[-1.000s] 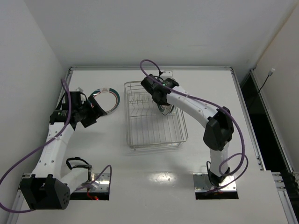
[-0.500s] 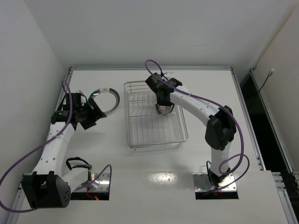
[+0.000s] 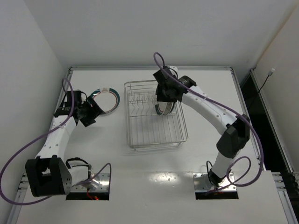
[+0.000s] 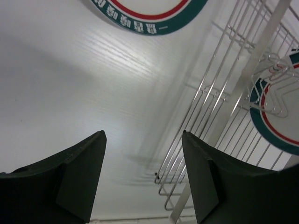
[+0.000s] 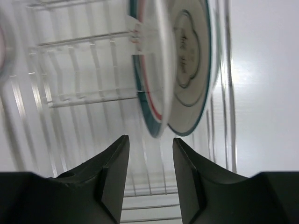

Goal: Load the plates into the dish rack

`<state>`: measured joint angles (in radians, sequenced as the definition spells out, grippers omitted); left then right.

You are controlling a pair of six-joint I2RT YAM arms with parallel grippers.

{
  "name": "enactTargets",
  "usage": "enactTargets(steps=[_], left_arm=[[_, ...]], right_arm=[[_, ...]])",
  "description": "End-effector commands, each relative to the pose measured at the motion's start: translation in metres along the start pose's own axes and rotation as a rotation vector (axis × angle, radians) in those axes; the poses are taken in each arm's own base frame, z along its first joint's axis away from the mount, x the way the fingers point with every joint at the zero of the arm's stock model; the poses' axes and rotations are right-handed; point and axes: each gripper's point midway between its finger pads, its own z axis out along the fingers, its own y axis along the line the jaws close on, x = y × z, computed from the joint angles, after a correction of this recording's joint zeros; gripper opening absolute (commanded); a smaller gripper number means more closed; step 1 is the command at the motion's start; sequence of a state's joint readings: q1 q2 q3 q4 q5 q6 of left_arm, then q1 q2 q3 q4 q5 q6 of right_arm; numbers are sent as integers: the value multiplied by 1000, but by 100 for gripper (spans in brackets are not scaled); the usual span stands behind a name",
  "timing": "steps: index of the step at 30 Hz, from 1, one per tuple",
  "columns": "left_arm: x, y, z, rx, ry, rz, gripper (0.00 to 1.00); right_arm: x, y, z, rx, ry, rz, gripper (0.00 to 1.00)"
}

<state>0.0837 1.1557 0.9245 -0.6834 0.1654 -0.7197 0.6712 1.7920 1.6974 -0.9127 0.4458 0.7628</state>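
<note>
The white bench [image 3: 149, 163] sits inside plain white walls, and you have the dish rack [image 3: 140, 126] in the middle of it.

Your right gripper [image 5: 150, 140] hangs over the rack's 1 o'clock corner with its fingers apart and nothing between them. Just past its fingertips, two plates stand on edge among the upright tines, close together. The nearer one, the banded plate [image 5: 148, 84], shows a teal-and-red rim. The second plate [image 5: 189, 60] beside it shows a white face with dark marks in the middle and a teal edge. You cannot tell from the wrist view whether the two plates touch each other.

Out at the rack's 10 o'clock, a flat plate [image 3: 107, 101] with a teal-and-red rim lies on the bench, clear of the wire. Your left gripper [image 3: 92, 113] is at that plate's 8 o'clock, above the bench and short of its rim. Its fingers are spread wide and empty, pointing across bare bench toward the plate and the rack's near wall.
</note>
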Motion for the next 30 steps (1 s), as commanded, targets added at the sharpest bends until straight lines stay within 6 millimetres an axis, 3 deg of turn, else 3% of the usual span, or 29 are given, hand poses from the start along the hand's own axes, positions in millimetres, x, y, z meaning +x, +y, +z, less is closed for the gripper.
enactTargets(steps=[1, 3, 4, 7, 11, 14, 16, 20, 26, 30], left_arm=[[-12, 6, 25, 22, -23, -85, 63], [-7, 7, 39, 57, 24, -127, 63], [-2, 12, 54, 64, 39, -167, 63], [-2, 19, 74, 129, 23, -277, 63], [-26, 15, 84, 205, -95, -350, 63], [-43, 13, 94, 218, -146, -363, 63], [-51, 22, 109, 181, -148, -393, 63], [-64, 24, 129, 188, -158, -438, 63], [-63, 37, 155, 157, -131, -489, 52], [-63, 39, 161, 152, -126, -491, 27]], right_arm=[[-27, 24, -44, -234, -100, -32, 39], [-31, 38, -54, -360, -165, -44, 46], [-35, 44, -79, -461, -207, -64, 48], [-39, 50, -104, -580, -275, -79, 54], [-34, 57, -119, -663, -270, -131, 58], [-26, 56, -120, -700, -257, -147, 58], [-26, 55, -122, -728, -281, -141, 59], [-27, 56, -126, -748, -300, -101, 70], [-37, 51, -137, -751, -326, -90, 74], [-42, 38, -146, -740, -362, -71, 74]])
